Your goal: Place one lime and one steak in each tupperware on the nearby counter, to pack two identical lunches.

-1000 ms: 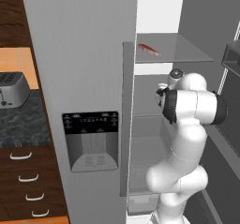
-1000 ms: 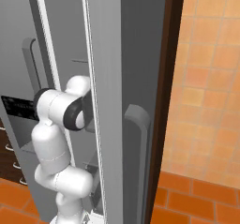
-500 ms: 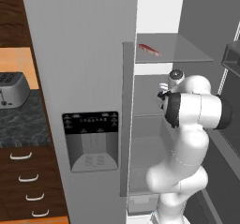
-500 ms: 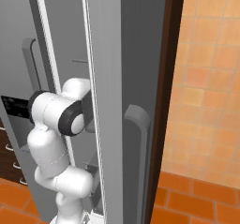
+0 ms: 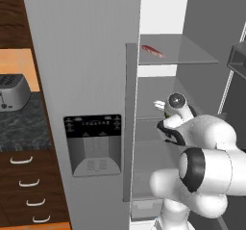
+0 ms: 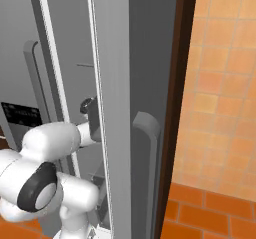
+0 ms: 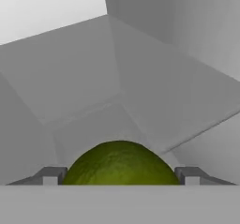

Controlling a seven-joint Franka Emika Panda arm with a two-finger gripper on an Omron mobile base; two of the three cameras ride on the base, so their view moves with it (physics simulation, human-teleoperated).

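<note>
A green lime (image 7: 120, 164) fills the gap between my two fingertips (image 7: 51, 175) in the hand view, touching both. My gripper (image 7: 120, 176) is shut on it, inside the grey fridge compartment. From the left base view the hand reaches in over the middle shelf (image 5: 153, 123). A red-pink steak (image 5: 153, 51) lies on the glass shelf above, to the hand's upper left. The tupperware is out of view. A strip of the black marbled counter (image 5: 24, 128) shows at far left.
The closed fridge door with its dispenser (image 5: 93, 145) stands between the counter and the open compartment. A silver toaster (image 5: 12, 92) sits on the counter over wood drawers (image 5: 24, 185). The open fridge door (image 6: 130, 108) hems the arm in on the right.
The arm has folded lower and nearer the cameras, and the hand has sunk toward the middle shelf. The jaws narrowed slightly onto the lime.
</note>
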